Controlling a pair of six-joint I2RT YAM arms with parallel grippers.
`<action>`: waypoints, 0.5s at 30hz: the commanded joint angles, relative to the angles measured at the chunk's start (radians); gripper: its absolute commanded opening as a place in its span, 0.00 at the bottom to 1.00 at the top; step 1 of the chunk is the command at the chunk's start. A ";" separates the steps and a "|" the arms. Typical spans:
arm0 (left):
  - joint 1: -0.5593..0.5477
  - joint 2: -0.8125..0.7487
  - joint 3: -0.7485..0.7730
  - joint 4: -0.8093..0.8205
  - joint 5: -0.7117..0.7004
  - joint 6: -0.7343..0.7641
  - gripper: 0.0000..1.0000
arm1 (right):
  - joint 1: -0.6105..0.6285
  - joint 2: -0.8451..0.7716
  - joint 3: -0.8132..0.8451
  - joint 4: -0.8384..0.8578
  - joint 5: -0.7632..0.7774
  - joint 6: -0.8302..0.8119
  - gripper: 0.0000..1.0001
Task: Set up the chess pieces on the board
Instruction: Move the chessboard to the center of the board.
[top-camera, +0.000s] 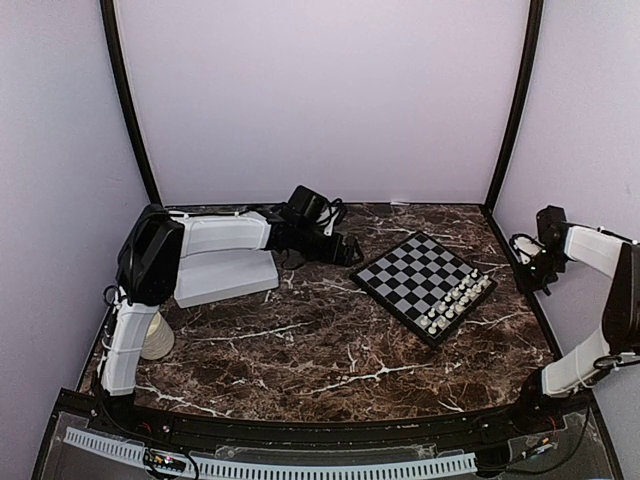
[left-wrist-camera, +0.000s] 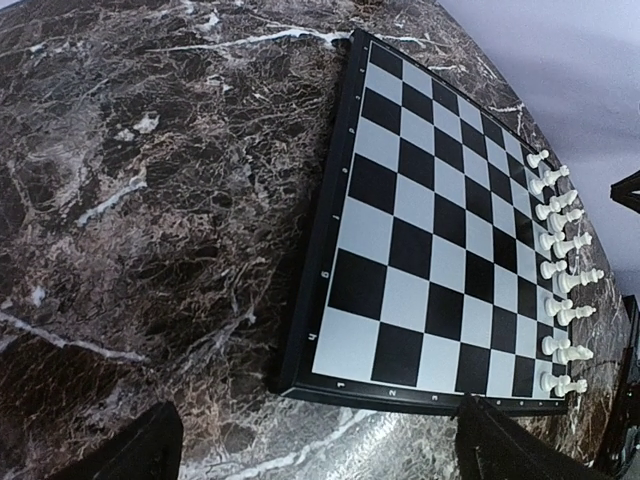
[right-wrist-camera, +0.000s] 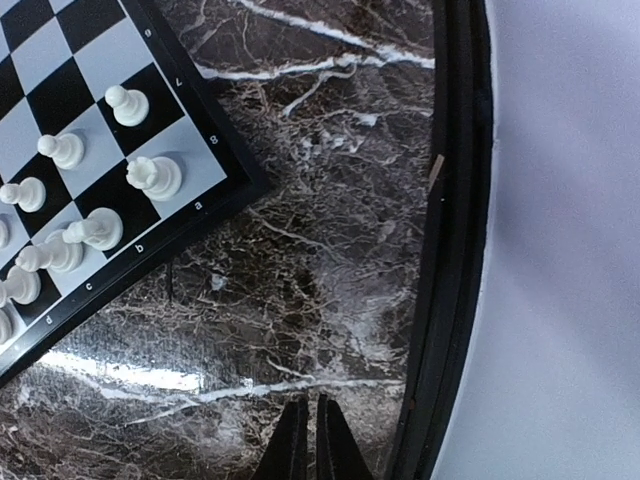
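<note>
cup (top-camera: 157, 338): one, pale, on the worktop (top-camera: 300, 350) well behind the left fingers (left-wrist-camera: 135, 452), by that arm's base; contents cannot tell.
tray (top-camera: 225, 278): one, white, flat, under the left arm, behind its fingers.
left fingers: spread wide, nothing between them; hovering just short of the board's bare side, likely ready for a next pick.
right fingers (right-wrist-camera: 293, 450): pinched together on nothing, above bare worktop just off the board's corner; on the move.
board (left-wrist-camera: 400, 210): one, flat on the worktop, ahead of the left fingers.
white pieces (left-wrist-camera: 558, 270): about sixteen, upright, in two rows on the edge farthest from the left fingers and nearest the right; starting ranks.
black pieces: none in view; their side looks unfilled.
</note>
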 joint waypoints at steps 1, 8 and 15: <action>0.000 0.033 0.074 -0.019 0.028 -0.045 0.98 | -0.007 0.085 0.020 0.016 -0.071 -0.017 0.04; 0.003 0.136 0.163 -0.021 0.068 -0.077 0.98 | -0.008 0.250 0.063 0.037 -0.126 -0.007 0.00; 0.002 0.171 0.183 -0.021 0.127 -0.098 0.97 | -0.005 0.346 0.134 0.054 -0.172 0.017 0.00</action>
